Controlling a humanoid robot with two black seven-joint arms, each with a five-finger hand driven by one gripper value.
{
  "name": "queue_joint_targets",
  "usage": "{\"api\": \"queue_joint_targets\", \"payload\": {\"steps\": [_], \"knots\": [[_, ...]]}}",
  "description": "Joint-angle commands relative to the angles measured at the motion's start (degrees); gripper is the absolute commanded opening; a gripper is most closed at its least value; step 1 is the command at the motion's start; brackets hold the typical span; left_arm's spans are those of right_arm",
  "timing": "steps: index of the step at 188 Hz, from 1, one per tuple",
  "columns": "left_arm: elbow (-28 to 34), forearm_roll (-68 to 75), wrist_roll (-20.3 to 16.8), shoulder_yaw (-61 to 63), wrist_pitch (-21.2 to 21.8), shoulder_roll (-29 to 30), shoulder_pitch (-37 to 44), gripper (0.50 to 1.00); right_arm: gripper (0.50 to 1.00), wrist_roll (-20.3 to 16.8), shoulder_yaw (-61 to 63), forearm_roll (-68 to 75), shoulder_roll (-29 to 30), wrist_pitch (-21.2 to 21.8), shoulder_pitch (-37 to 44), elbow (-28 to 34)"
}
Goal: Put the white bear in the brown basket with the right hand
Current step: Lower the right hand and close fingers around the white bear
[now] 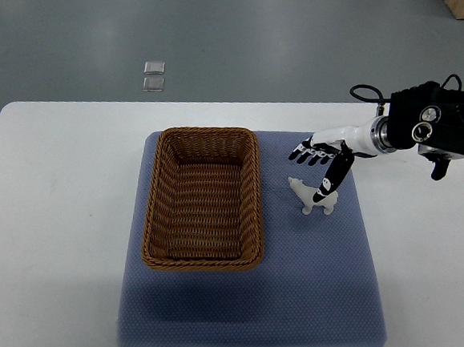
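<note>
Right hand: the right hand [321, 166] reached in from the picture's right edge, over the far right part of the blue mat [319, 293].
Fingers: four fingers [307, 155] were stretched out flat and slightly apart, pointing toward the basket; they gripped nothing.
Thumb: the thumb [332, 177] angled down toward the bear, its tip at or just above the toy's back; whether it actually touched could not be told.
White bear: the white bear [311, 196] stood on the mat, just right of the basket and apart from it, directly beneath the hand, its head turned toward the basket.
Brown basket: the brown basket [199, 266], a rectangular wicker one, sat on the left half of the mat.
Mat: it lay on the white table [42, 231].
Floor: two small clear squares [153, 76] lay on the grey floor beyond the table's far edge.
Left arm: nowhere in the picture.
</note>
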Motion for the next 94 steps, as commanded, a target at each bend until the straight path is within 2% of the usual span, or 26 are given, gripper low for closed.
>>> {"api": "queue_joint_targets", "payload": {"steps": [1, 47, 94], "knots": [[0.2, 0.0, 0.0, 0.0, 0.0, 0.0, 0.1, 1.0, 0.919, 0.0, 0.1, -1.4, 1.0, -1.8, -1.9, -0.7], [0.5, 0.0, 0.0, 0.1, 0.1, 0.0, 0.0, 1.0, 0.907, -0.1, 0.0, -2.3, 2.1, -3.9, -4.3, -1.8], [0.6, 0.0, 0.1, 0.2, 0.1, 0.0, 0.0, 1.0, 0.809, -0.1, 0.3, -2.4, 2.1, -5.3, -5.4, -1.8]]}}
